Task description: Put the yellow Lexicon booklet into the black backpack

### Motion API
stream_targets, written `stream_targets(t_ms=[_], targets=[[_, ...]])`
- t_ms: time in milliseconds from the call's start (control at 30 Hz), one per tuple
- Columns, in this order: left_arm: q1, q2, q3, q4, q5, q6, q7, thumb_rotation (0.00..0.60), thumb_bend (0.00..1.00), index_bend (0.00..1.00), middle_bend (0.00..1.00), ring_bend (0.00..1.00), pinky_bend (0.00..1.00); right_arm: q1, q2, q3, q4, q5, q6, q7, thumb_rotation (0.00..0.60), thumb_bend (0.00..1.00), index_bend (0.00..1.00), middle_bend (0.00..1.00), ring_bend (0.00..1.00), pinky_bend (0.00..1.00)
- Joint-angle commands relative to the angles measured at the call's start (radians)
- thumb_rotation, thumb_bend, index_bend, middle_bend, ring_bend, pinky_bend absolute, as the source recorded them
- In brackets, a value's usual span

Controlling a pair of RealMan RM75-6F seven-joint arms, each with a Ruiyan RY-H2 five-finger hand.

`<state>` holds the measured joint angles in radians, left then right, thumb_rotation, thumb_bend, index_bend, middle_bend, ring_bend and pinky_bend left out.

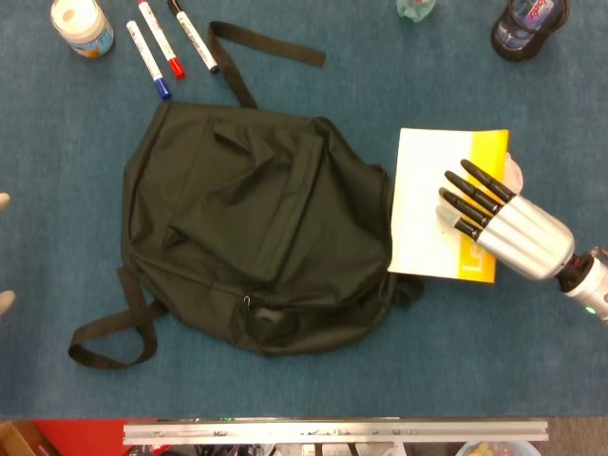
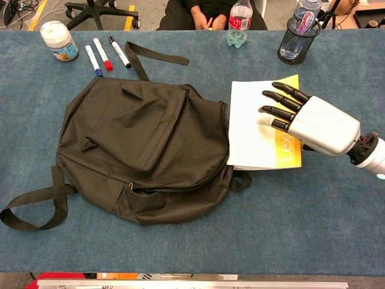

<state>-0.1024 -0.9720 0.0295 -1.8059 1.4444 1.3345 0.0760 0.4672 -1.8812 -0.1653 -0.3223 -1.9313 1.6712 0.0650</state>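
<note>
The black backpack [image 1: 256, 237] [image 2: 144, 144] lies flat in the middle of the blue table, its zipped opening edge facing right. The yellow Lexicon booklet [image 1: 427, 204] [image 2: 252, 129] is white with a yellow strip and lies just right of the backpack. Its left edge touches the bag's rim. My right hand [image 1: 503, 223] [image 2: 310, 123] holds the booklet at its yellow side, with the dark fingers spread on top of the cover and the thumb hidden. My left hand's fingertips show at the left edge of the head view.
Three markers [image 1: 171, 43] [image 2: 107, 53] and a white jar [image 1: 81, 24] [image 2: 59, 39] lie at the back left. A water bottle [image 2: 239, 23] and a dark cup [image 1: 527, 27] [image 2: 298, 39] stand at the back right. Backpack straps [image 2: 33, 208] trail to the front left.
</note>
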Motion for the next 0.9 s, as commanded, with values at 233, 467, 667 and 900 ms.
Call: stream_targets(t_ms=[233, 467, 667, 900], targets=[[-0.001, 0.002, 0.002, -0.001, -0.006, -0.006, 0.004, 0.600, 0.10, 0.12, 0.12, 0.11, 0.08, 0.016, 0.009, 0.014, -0.042, 0.030, 0.013, 0.011, 0.600, 0.39, 0.48, 0.38, 0.13, 0.07], [-0.005, 0.005, 0.000, -0.007, -0.015, -0.013, 0.014, 0.600, 0.10, 0.12, 0.12, 0.11, 0.08, 0.034, 0.024, 0.039, -0.094, 0.059, 0.027, 0.004, 0.600, 0.32, 0.57, 0.49, 0.24, 0.17], [-0.018, 0.010, -0.007, -0.007, -0.021, -0.024, 0.023, 0.600, 0.10, 0.12, 0.12, 0.11, 0.08, 0.065, 0.033, 0.080, -0.133, 0.091, 0.043, -0.009, 0.600, 0.32, 0.71, 0.64, 0.40, 0.28], [-0.069, 0.040, -0.013, -0.008, 0.003, -0.089, 0.014, 0.600, 0.10, 0.12, 0.12, 0.11, 0.08, 0.095, 0.072, 0.133, -0.188, 0.127, 0.077, -0.027, 0.600, 0.32, 0.77, 0.74, 0.52, 0.39]])
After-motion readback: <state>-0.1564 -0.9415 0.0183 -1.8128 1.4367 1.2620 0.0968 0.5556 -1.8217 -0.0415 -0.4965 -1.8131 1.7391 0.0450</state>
